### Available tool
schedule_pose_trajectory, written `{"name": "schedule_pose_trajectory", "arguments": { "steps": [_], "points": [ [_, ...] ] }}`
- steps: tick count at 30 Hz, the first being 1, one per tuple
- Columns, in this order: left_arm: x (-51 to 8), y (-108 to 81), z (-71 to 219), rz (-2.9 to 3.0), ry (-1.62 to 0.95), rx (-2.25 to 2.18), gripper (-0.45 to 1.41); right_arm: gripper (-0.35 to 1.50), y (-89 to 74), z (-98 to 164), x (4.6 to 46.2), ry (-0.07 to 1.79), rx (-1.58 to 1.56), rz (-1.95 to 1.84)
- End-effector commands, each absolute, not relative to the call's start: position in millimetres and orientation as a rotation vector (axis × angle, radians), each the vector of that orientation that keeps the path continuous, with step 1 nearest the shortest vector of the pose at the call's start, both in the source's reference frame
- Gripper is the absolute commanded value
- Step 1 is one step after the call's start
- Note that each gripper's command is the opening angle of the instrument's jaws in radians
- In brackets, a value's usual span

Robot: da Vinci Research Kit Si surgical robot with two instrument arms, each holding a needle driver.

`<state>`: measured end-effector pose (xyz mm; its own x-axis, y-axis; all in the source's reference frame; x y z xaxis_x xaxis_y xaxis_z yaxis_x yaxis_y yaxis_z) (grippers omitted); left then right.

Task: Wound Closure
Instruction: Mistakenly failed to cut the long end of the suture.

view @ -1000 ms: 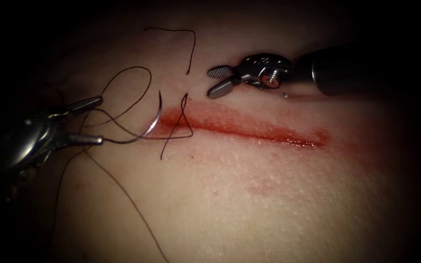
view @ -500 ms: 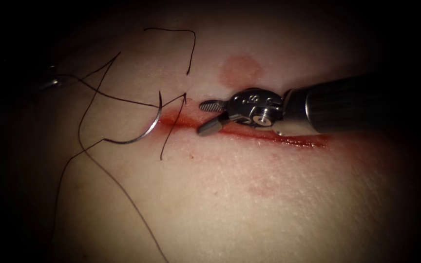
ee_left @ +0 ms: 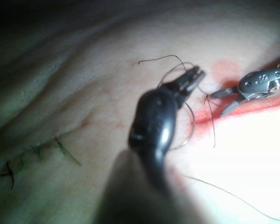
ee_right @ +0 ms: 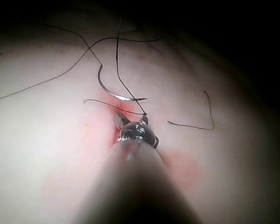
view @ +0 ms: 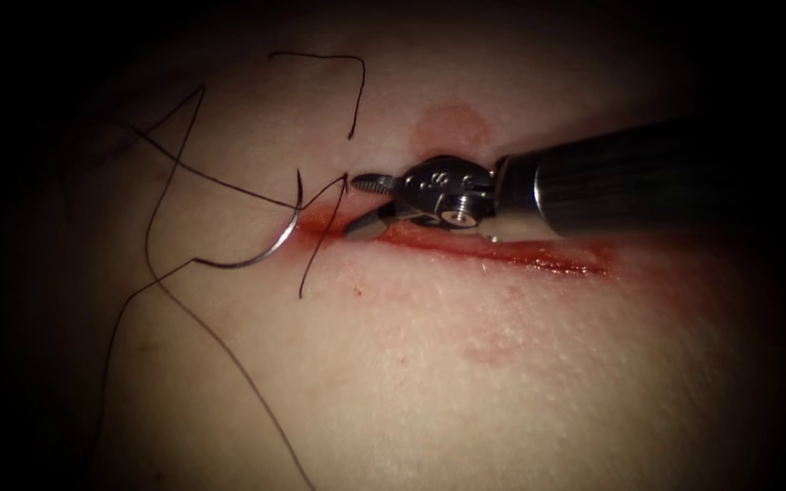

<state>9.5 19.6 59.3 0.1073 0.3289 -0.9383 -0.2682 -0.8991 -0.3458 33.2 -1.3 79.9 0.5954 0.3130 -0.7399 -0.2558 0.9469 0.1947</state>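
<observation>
tissue (view: 466,382): pork belly under both tools; no containers here, nothing holds anything.
cut (view: 502,250): runs left to right, red fluid along it, its left end by the needle.
right tool (view: 366,202): comes in from the right, shaft low along the cut; jaws apart, one above the cut line, one down at it; they hold nothing.
left tool (ee_left: 192,77): off to the left of the cut, above the tissue; I cannot tell how its jaws stand or whether it holds thread.
needle (view: 275,245): lies free at the cut's left end, held by neither tool; curve bows down and right, one end up just left of the cut's end; whether a tip sits in the tissue I cannot tell.
thread (view: 170,173): loose loops left of the cut, trailing from the needle.
thread end (view: 320,56): short piece lying well above the cut.
key relation: needle is just left of the right tool's open jaws, a short thread tail between them; the right tool looks the nearer.
</observation>
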Motion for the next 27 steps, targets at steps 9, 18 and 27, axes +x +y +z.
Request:
{"name": "schedule_pose_trajectory", "arguments": {
  "steps": [9, 18, 27],
  "points": [
    [8.1, 18.8, 59.8, 1.857, -0.017, -1.928, -0.35, 1.47, 0.0, 83.4, 33.8, 0.74, -0.018, 0.135],
    [7.4, 17.7, 60.6, 1.857, -0.005, -1.934, -0.35, 1.43, -3.7, 85.0, 33.4, 0.697, 0.055, 0.083],
    [6.4, 16.9, 61.1, 1.837, -0.029, -1.955, -0.35, 1.3, -5.2, 87.1, 33.1, 0.647, 0.01, 0.068]
  ]
}}
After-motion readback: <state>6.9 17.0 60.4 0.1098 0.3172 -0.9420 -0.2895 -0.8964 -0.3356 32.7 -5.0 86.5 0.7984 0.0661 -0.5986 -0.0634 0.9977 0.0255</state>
